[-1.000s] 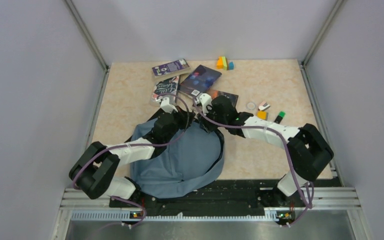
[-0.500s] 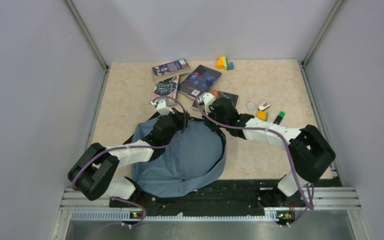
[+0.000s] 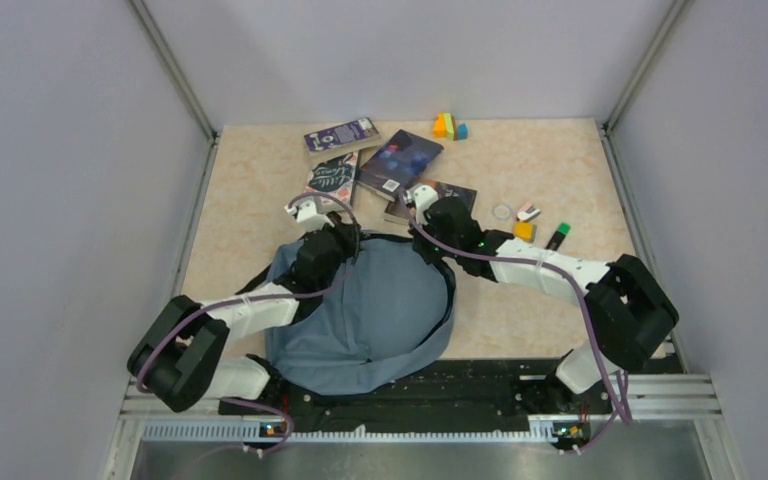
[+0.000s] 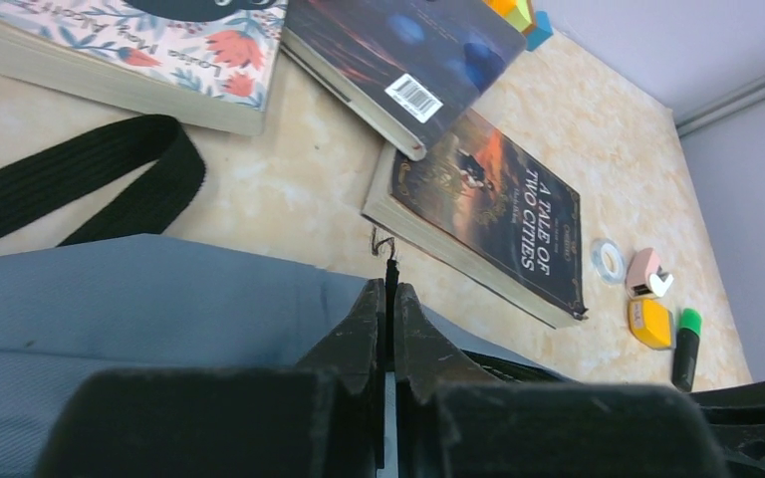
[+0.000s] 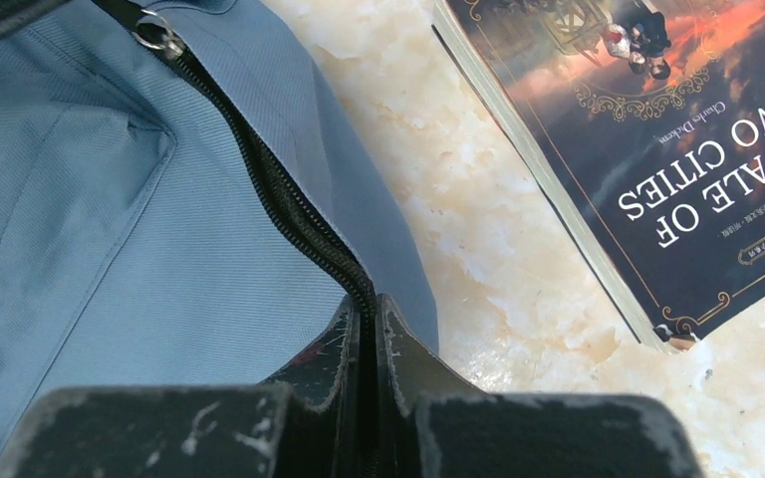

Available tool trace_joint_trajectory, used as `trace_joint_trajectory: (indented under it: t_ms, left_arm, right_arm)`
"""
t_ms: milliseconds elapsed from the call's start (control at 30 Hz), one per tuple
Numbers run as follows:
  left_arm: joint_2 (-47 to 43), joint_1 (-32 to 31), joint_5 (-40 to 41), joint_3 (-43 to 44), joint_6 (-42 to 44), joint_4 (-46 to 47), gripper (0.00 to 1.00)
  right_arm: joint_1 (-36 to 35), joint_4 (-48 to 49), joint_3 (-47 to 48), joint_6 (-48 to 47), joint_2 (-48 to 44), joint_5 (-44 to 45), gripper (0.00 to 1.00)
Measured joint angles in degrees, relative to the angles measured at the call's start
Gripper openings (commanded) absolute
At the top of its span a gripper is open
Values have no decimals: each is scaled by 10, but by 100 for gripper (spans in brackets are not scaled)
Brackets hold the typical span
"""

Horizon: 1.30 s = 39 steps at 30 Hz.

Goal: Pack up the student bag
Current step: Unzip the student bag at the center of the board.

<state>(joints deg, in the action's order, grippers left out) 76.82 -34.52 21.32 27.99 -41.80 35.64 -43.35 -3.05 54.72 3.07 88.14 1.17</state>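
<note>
At the left gripper (image 4: 386, 299), the jaws are clenched on a thin dark zipper pull (image 4: 390, 261) that pokes up between the tips, right at the far edge of the dusty-blue backpack (image 3: 380, 310). The backpack lies flat beneath both wrists on the table (image 3: 250, 180). A black strap (image 4: 80, 184) loops out just left of this gripper. Beyond it wait the unpacked books: a floral-cover paperback (image 4: 129, 50) ahead and left, a dark blue book with a barcode (image 4: 398, 50) straight ahead, and A Tale of Two Cities (image 4: 488, 214) ahead and right, near the bag's rim. The right gripper (image 5: 367, 309) is likewise clamped tight, biting the bag's rim at the zipper track (image 5: 269, 189), which runs up and left from it to a metal ring (image 5: 159, 40); the Dickens novel lies just to its right. The two pinches seem meant to work together, one anchoring the soft cloth so it cannot bunch while the other draws the zipper. The stretch of teeth in view looks parted, so opening the bag appears to be the step in hand. Well to the right of that gripper sit a tape roll (image 3: 501, 211), a yellow eraser (image 3: 524, 230) and a green-capped marker (image 3: 558, 235).
</note>
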Motion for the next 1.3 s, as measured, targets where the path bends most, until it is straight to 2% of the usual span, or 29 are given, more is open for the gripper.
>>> trace_joint_trajectory:
  t_ms: [467, 533, 600, 700, 833, 967, 1033, 1167, 1300]
  left_arm:
    - [-90, 31, 20, -45, 0, -73, 0]
    - [-90, 33, 16, -45, 1, -76, 0]
    - [-89, 34, 12, -42, 3, -82, 0]
    - [-88, 41, 13, -26, 12, -111, 0]
    - [-80, 53, 16, 21, 21, -154, 0]
    - [-73, 70, 17, 61, 44, -191, 35]
    - [-72, 74, 18, 75, 59, -209, 46]
    - [-73, 75, 21, 89, 88, -233, 62]
    - [-85, 75, 18, 90, 112, -265, 67]
  right_arm:
    - [0, 1, 0, 14, -9, -15, 1]
    - [0, -2, 0, 15, -12, -20, 29]
    - [0, -12, 0, 17, -18, -22, 45]
    - [5, -38, 0, 18, -39, -24, 60]
    - [9, -69, 1, 21, -78, -26, 67]
    - [9, -97, -4, 37, -122, -25, 68]
    - [9, -108, -18, 52, -148, -26, 68]
    - [9, -122, -60, 85, -183, -36, 68]
    - [8, -124, -102, 121, -192, -61, 68]
